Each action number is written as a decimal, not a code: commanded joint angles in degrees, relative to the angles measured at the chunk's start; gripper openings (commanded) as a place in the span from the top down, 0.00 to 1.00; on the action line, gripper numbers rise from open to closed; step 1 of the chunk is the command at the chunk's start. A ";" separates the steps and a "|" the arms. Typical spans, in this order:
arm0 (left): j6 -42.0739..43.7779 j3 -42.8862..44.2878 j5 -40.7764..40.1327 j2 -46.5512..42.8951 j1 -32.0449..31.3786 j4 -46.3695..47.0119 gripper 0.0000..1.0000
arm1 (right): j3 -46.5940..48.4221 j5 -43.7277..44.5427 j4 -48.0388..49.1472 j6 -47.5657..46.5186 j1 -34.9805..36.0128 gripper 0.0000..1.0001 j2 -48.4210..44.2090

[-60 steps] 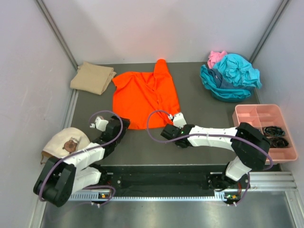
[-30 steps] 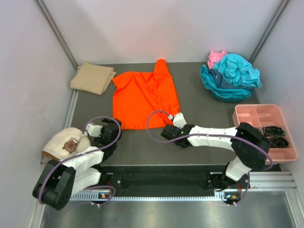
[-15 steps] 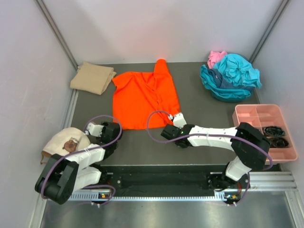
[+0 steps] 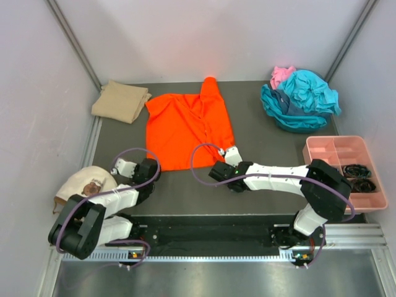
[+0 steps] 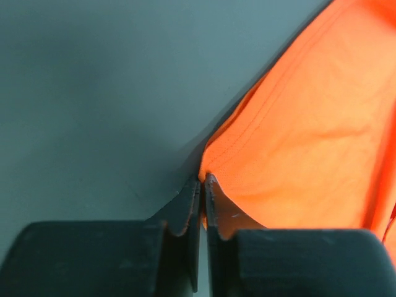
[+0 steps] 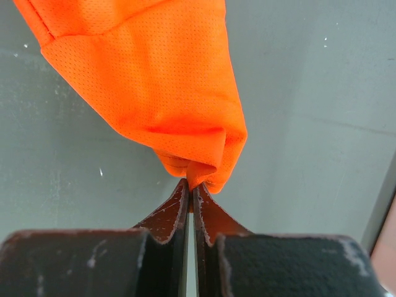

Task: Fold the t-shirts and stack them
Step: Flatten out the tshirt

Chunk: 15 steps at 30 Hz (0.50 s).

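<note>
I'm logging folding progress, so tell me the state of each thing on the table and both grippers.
orange t-shirt: spread out, unfolded.
tan t-shirt: folded.
teal t-shirts: crumpled in a heap.
pink t-shirt: crumpled, behind that heap.
pink tray: upright, dark items in right compartments.
left gripper: shut on the orange t-shirt's near-left corner.
right gripper: shut on its near-right corner, bunched.
</note>
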 commanded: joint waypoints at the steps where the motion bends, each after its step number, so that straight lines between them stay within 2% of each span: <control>1: 0.73 1.26 0.72 0.37 0.33 -3.44 0.98 | 2.20 0.57 0.16 0.25 -0.22 1.00 0.21; 7: 6.61 7.84 0.54 -2.00 0.33 -13.62 1.00 | 2.46 0.92 0.16 0.60 -0.22 1.00 -0.49; 15: 23.57 21.81 -2.53 -3.67 0.42 -21.19 1.00 | 3.60 3.55 -2.91 1.75 -0.92 1.00 -6.73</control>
